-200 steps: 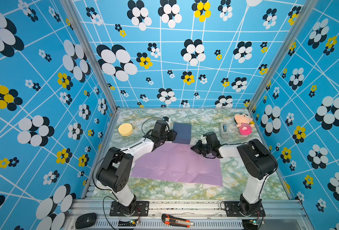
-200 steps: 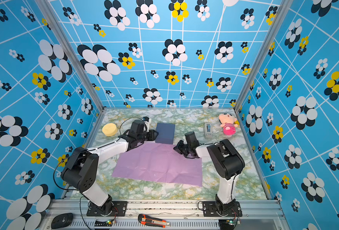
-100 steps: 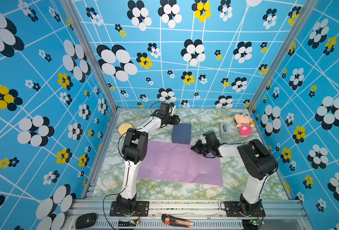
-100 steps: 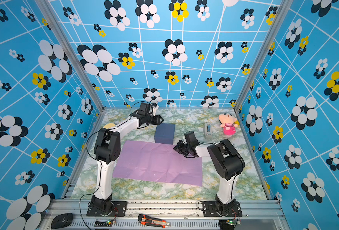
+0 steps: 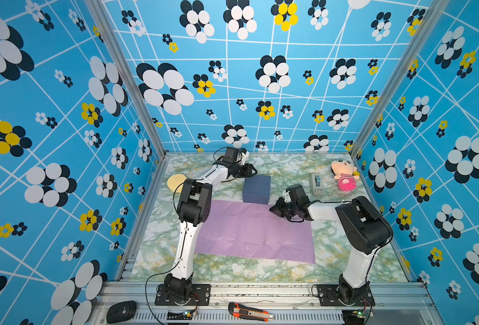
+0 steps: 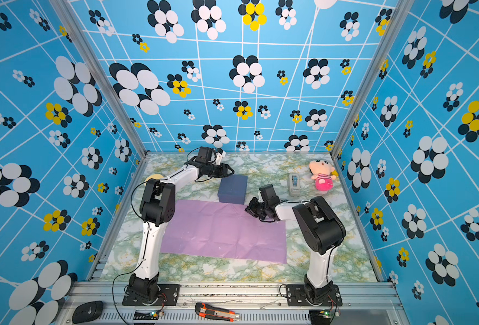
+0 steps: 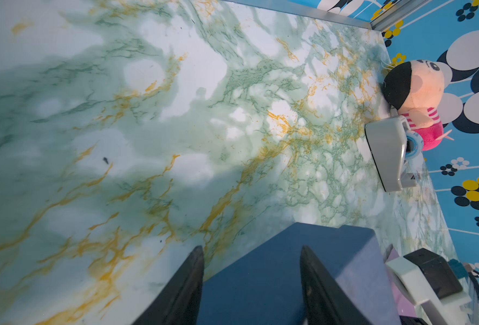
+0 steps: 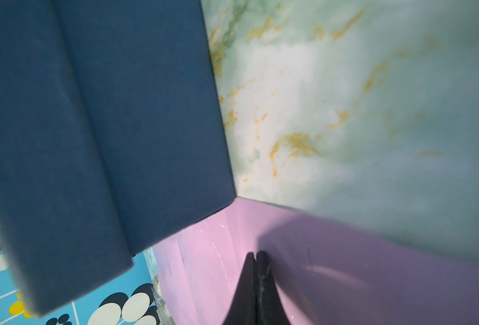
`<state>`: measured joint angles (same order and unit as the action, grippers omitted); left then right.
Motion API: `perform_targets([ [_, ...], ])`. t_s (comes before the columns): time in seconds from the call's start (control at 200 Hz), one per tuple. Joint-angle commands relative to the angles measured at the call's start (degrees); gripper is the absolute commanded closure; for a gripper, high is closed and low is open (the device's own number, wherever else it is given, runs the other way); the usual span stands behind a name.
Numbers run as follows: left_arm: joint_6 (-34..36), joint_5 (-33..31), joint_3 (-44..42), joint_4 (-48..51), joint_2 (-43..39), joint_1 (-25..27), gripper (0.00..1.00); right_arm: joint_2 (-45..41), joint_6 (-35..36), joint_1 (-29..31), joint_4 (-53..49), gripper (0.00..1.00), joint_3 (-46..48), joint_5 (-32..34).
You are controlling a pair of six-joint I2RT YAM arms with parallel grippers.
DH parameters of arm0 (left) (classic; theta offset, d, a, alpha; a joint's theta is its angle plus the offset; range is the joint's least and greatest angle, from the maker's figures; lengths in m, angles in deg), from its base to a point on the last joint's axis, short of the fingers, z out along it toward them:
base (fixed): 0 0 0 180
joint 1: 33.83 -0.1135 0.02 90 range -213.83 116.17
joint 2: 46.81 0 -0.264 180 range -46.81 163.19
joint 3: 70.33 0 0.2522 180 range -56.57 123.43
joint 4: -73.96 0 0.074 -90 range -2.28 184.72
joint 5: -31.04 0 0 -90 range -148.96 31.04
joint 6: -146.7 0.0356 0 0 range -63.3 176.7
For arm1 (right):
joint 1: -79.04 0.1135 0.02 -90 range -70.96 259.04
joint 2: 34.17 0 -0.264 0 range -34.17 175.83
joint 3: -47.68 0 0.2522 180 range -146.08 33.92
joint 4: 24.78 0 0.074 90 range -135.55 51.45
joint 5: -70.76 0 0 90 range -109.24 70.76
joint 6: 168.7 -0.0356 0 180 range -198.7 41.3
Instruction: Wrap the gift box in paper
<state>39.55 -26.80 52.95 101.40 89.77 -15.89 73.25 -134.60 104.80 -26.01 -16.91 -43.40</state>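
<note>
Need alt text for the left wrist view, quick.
The left gripper is open at a corner of the navy gift box. Beyond lie marble table, a grey tape dispenser and a plush doll by the blue wall.

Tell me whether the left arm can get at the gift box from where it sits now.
Probably yes. The left gripper hangs open right at the far corner of the gift box, and in the left wrist view the box shows between its spread fingers with nothing else in the way.

Bare table (image 5: 289,174) lies between the gift box (image 5: 256,188) and the tape dispenser (image 5: 316,184), doll (image 5: 344,174) beside it.
</note>
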Motion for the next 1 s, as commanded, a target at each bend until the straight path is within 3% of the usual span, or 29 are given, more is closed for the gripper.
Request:
perform_targets([
  [0.0, -0.25, 2.40, 2.81, 0.49, 3.10, -0.59, 0.43, 1.48, 1.39, 0.19, -5.94, 0.95, -0.15, 2.98],
  [0.29, 0.16, 11.05, -0.75, -4.07, 1.19, -0.67, 0.48, 2.70, 0.92, 0.19, -6.21, 0.95, -1.38, 3.46],
  [0.615, -1.53, 13.63, -4.29, -8.32, -0.27, -0.62, 0.51, 1.91, 1.32, 0.26, -6.91, 0.95, -1.77, 4.04],
  [0.8, -1.67, 12.69, -5.27, -9.19, -1.17, -1.58, 0.48, -5.20, 2.44, 0.26, -9.57, 0.72, -0.66, 4.76],
  [0.995, -1.79, 13.66, -5.11, -9.65, -1.11, -1.87, 0.47, -12.68, 1.90, 0.25, -12.36, 0.68, 5.02, 5.02],
])
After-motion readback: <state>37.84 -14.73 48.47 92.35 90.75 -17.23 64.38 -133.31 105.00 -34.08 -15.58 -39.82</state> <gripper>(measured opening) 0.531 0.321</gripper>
